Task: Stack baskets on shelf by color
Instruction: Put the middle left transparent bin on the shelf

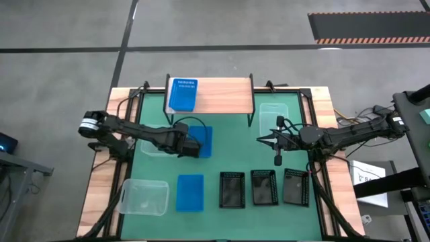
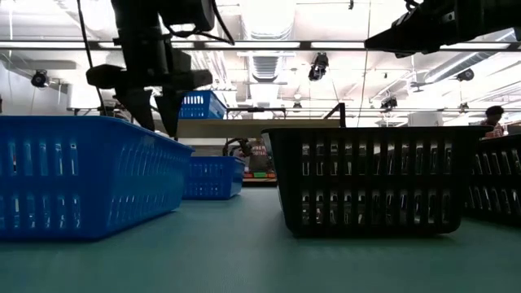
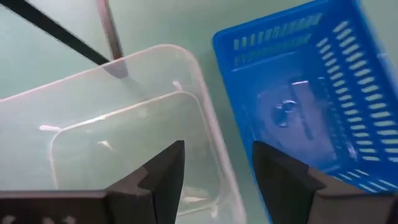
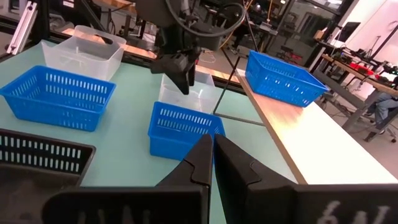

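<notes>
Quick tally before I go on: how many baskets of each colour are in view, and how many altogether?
Blue baskets: 3, one on the shelf at, one under the left gripper at, one at the front.
Clear baskets: 3, at and.
Black baskets: 3, at and.
Total: 9.

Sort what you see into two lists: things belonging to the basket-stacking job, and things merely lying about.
Job: shelf; blue baskets; clear baskets; black baskets; left gripper, open above a clear basket's rim; right gripper, shut, near the black baskets.
Lying about: striped floor mat; white paper sheet.
</notes>
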Controlling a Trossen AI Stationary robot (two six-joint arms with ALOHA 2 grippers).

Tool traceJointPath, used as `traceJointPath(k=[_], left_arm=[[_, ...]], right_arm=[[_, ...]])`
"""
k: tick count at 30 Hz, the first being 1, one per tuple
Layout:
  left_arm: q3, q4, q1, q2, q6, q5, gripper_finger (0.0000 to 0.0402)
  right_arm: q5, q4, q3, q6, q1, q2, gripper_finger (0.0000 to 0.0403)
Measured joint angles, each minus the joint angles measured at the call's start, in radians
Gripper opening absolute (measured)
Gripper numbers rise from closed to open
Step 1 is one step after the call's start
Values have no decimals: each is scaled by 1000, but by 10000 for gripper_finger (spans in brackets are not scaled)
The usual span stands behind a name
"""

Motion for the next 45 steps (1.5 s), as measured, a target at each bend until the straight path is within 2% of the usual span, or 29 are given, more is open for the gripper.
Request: traceJointPath(k=[9, 18, 23, 34, 45], left_arm=[[-74, 122, 6, 4, 17, -13, 173], [-105, 143, 7, 4, 17, -16, 167], [-117, 146, 7, 4, 16, -15, 129], [-118, 147, 6, 3, -8, -15, 8], [-72, 76, -32, -13, -10, 6, 1]], right_arm=[[0, 0, 0, 0, 0, 1, 9], [0, -1, 0, 0, 0, 1, 9], [0, -2, 0, 1, 0, 1, 9], [0, -8, 0, 6, 0, 1, 9], [1, -25, 0, 28, 0, 1, 9]])
